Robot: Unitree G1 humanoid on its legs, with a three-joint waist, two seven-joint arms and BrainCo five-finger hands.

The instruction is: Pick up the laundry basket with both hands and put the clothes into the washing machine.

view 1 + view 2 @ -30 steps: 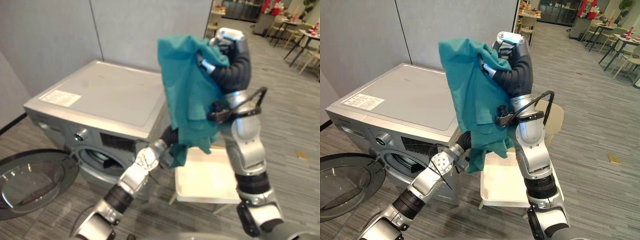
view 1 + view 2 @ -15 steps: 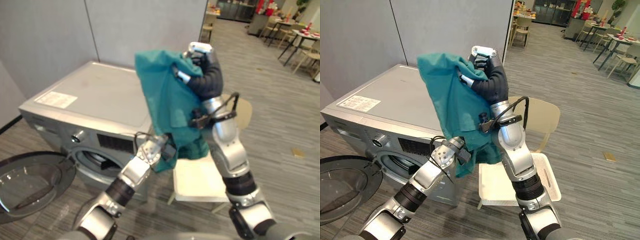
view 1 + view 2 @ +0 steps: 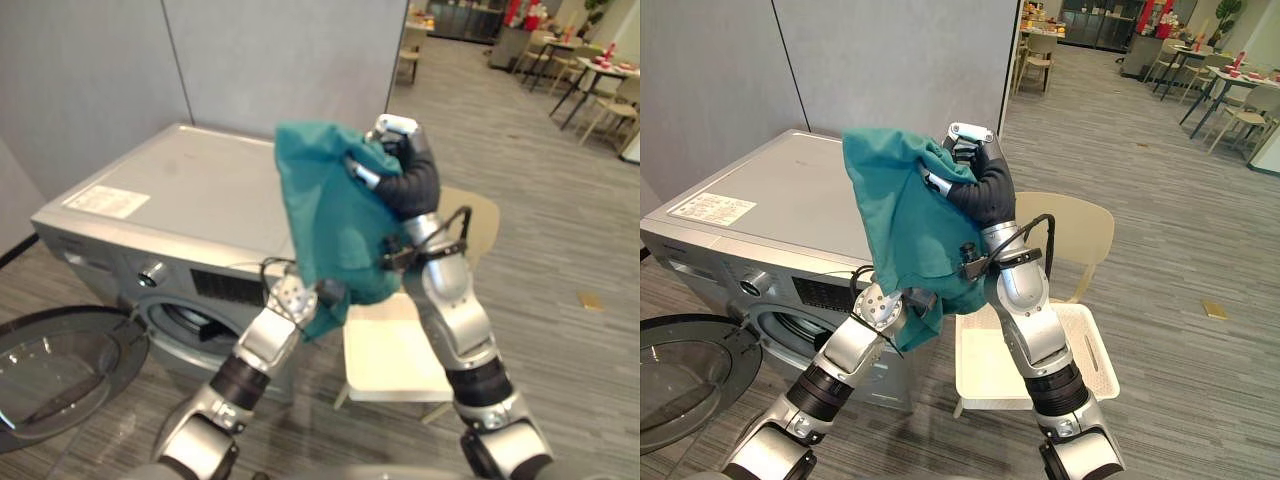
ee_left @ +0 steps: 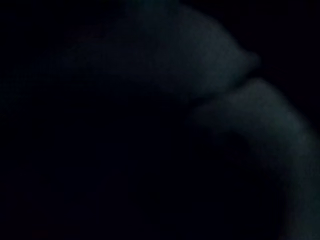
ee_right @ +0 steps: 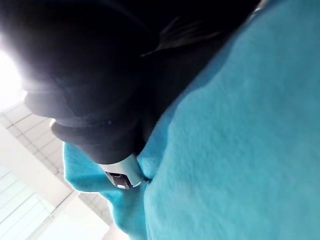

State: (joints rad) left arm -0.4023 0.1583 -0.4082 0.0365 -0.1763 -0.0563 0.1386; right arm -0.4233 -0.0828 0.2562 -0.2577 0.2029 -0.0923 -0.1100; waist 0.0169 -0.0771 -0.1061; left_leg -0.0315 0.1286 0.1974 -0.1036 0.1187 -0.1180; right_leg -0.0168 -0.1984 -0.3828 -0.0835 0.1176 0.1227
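Note:
A teal garment (image 3: 905, 220) hangs in the air over the front right corner of the silver washing machine (image 3: 190, 190). My right hand (image 3: 970, 150) is raised at the garment's top, fingers curled into the cloth; the right wrist view shows one fingertip (image 5: 122, 177) pressed into the teal fabric (image 5: 225, 150). My left hand (image 3: 880, 305) is at the garment's lower hem, against the cloth's edge. The machine's round drum opening (image 3: 195, 320) faces me, and its glass door (image 3: 60, 355) is swung wide to the left.
A cream plastic chair (image 3: 1040, 350) stands right of the machine, directly below the hanging cloth. A grey partition wall (image 3: 250, 60) rises behind the washer. Dining tables and chairs (image 3: 1220, 80) stand far back on the right, across striped grey floor.
My right hand has come down a little with the garment, closer to the machine. My left hand has stayed at the lower hem. The camera has shifted too.

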